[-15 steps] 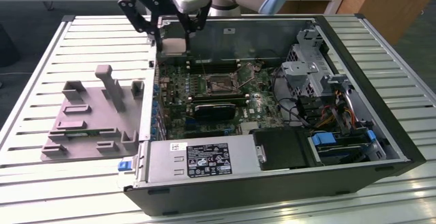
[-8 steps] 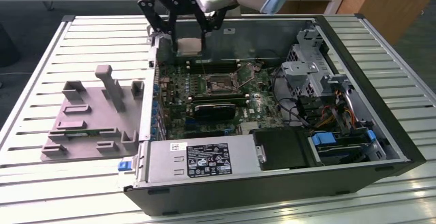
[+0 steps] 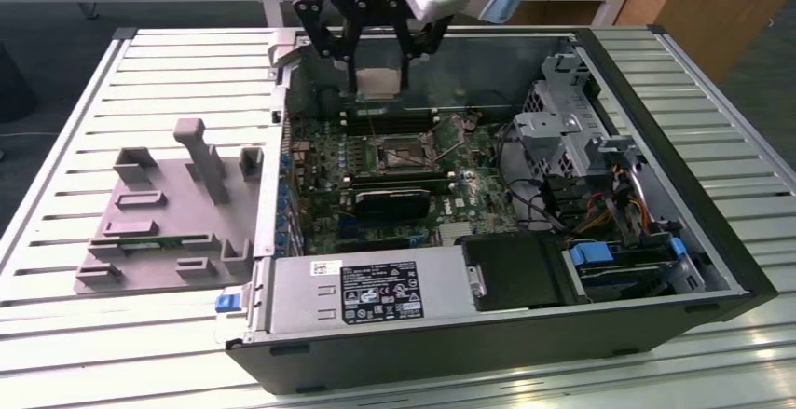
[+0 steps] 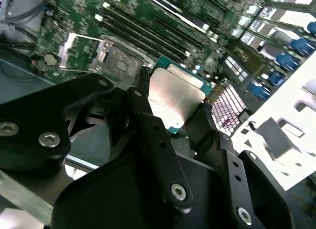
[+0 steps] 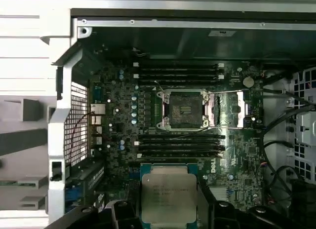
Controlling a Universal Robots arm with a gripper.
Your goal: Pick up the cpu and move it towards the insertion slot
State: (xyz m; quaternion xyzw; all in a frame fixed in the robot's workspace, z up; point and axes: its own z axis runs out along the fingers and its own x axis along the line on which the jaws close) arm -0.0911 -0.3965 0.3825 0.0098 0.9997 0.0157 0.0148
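I have the gripper [image 3: 378, 55] clamped on the cpu [image 3: 377, 81], its black fingers [image 4: 148, 120] pressing against opposite edges of the chip. In the exterior view the cpu hangs in the air above the far part of the open computer case [image 3: 647, 325], clear of the motherboard [image 3: 373, 162]. In the first wrist view I see the cpu [image 5: 169, 198] face-on, silvery top with a thin green rim, held level. The insertion slot [image 5: 184, 108] lies further along the board from it, its shiny frame open and its dark centre bare, with rows of memory slots [image 5: 180, 145] between the chip and the socket. In the second wrist view the cpu [image 4: 174, 95] sits just beside the socket [image 4: 111, 58] in the picture, still apart from it. The case rests on a slatted metal bench [image 3: 100, 102], and a grey fixture block [image 3: 168, 213] stands on the bench toward the exterior view's left, well apart from the gripper.
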